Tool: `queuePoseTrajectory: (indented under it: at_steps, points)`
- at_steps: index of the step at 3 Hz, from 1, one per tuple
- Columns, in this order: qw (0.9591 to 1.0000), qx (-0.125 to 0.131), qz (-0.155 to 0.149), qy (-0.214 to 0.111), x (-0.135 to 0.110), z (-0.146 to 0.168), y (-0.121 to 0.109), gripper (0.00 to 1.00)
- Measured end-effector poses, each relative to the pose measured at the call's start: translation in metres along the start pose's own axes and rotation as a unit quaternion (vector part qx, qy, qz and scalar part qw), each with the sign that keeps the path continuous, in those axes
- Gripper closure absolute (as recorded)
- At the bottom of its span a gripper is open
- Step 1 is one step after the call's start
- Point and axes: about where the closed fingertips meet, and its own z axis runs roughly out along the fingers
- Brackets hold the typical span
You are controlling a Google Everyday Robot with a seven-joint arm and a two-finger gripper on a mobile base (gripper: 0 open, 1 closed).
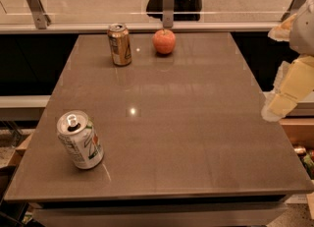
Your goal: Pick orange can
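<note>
1. Well off to the right, the robot's pale cream-and-yellow gripper (287, 93) hangs just past the right edge of the table, about midway between near and far. It is fully open, and it touches none of the things on the table.
2. Its arm runs up and out of view at the right border.
3. The flat grey-brown rectangular table (196, 137) has a glossy top.
4. The round orange-red apple (164, 41) sits at the far edge, near the middle.
5. The small golden-orange metallic drink can with a silver top, the orange can (119, 44), stands upright just left of the apple, apart from it and well away from the gripper.
6. A white-and-green drink can (81, 140) stands at the near left corner.
7. Beyond the far edge runs a glass railing on grey metal posts (168, 2), with a dark office chair (179, 0) behind it.
</note>
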Motion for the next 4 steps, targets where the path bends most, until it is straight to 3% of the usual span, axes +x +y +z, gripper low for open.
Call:
queuePoseTrajectory:
  at_steps: [1, 2, 3, 4]
  points:
    - [0.9948, -0.003, 0.061, -0.082, -0.004, 0.012, 0.000, 0.00]
    - [0.9781, -0.007, 0.114, -0.174, -0.023, 0.024, -0.004, 0.00]
    - [0.9609, 0.009, 0.146, -0.235, -0.043, 0.031, -0.009, 0.00]
    - [0.9563, 0.024, 0.152, -0.249, -0.050, 0.027, -0.016, 0.00]
